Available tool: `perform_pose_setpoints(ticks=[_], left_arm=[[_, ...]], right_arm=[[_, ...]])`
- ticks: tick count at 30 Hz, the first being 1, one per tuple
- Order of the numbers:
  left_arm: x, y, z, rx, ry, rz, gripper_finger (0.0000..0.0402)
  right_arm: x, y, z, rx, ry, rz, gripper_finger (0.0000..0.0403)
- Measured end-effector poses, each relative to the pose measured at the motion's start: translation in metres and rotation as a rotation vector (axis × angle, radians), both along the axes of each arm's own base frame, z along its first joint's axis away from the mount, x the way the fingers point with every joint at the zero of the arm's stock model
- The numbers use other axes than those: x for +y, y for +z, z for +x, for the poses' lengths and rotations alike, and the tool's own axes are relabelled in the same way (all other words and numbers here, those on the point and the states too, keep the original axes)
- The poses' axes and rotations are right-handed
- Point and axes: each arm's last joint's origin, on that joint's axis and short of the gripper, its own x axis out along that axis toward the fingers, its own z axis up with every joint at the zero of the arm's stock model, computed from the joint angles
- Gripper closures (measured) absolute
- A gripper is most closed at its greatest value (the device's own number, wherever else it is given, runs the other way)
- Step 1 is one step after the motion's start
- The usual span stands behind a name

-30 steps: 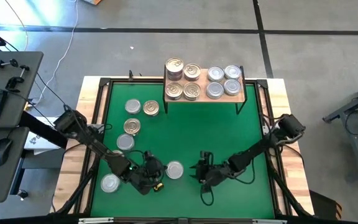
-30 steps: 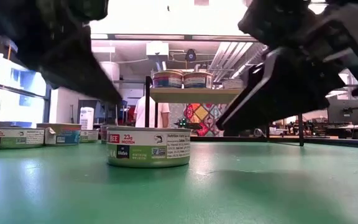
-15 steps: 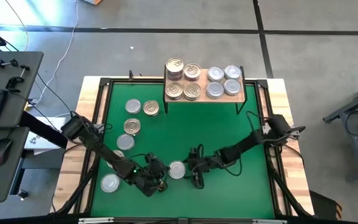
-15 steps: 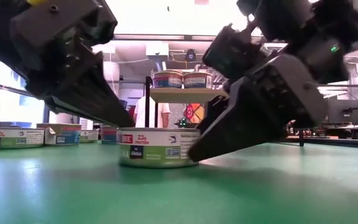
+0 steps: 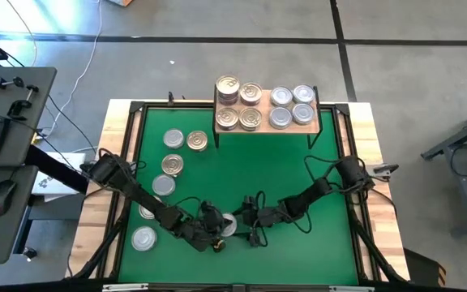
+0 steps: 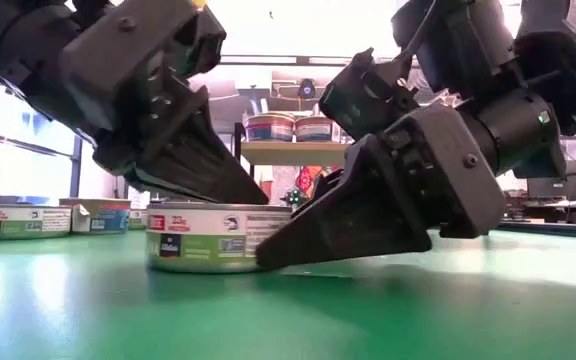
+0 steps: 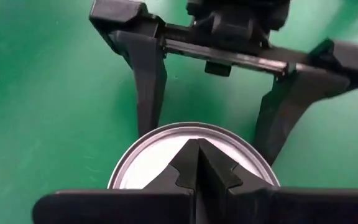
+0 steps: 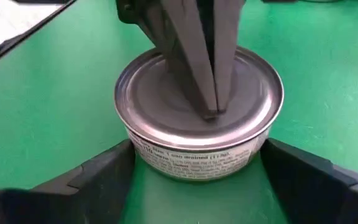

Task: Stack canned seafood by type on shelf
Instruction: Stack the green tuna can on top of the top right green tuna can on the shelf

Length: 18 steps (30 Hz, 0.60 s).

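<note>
The silver-lidded tin [image 5: 229,225] at the near middle of the green mat [image 5: 298,170] is mostly hidden from above, with both hands crowded over it. The left hand [image 5: 216,234] comes in from the near left with its fingers [image 7: 197,167] pressed together, their tips resting on the tin's lid [image 8: 197,87]. The right hand [image 5: 250,227] reaches in from the right with its fingers [image 8: 104,171] spread apart, one on each side of the tin's wall, low to the mat; whether they touch the wall cannot be told.

In the low view the tin [image 6: 208,238] stands flat on the mat, its right end covered by a right finger and its top edge partly covered by the left hand [image 6: 243,190]. Its label is white over green with a small dark logo and a fish drawing; the print is too small to read. The right wrist view shows a line of text along the tin's side, too blurred to read.

The shelf [image 5: 267,122] stands at the far middle of the mat, with gold-lidded tins [image 5: 239,104] on its left half and silver-lidded tins [image 5: 292,106] on its right half. In the low view only two tins on it [image 6: 293,127] show, the rest blocked by the arms.

Loose tins [image 5: 175,151] lie on the left of the mat; one [image 5: 147,212] is partly under the left arm and another [image 5: 143,238] sits near the front left corner. The low view shows tins at far left [image 6: 18,220], one cut off by the edge with red letters that cannot be made out.

The desk [image 5: 371,146] shows as light wood around the mat.
</note>
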Motion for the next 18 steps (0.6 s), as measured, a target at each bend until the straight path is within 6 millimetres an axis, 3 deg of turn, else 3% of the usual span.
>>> perform_pose_setpoints(ticks=[6,8,13,18], left_arm=[[-0.004,0.048,-0.011,-0.061,-0.069,0.022,0.0401],[-0.001,0.055,-0.017,-0.04,-0.05,0.019,0.0401],[0.016,0.047,-0.022,0.08,0.035,0.045,0.0402],[0.027,0.025,-0.013,0.173,0.042,0.03,0.0402]], right_arm=[[0.007,-0.001,-0.004,-0.005,-0.088,-0.015,0.008],[0.01,-0.001,-0.005,-0.006,-0.104,-0.014,0.0082],[0.014,-0.002,-0.008,-0.009,-0.122,-0.029,0.0082],[0.014,-0.002,-0.008,-0.009,-0.122,-0.029,0.0082]])
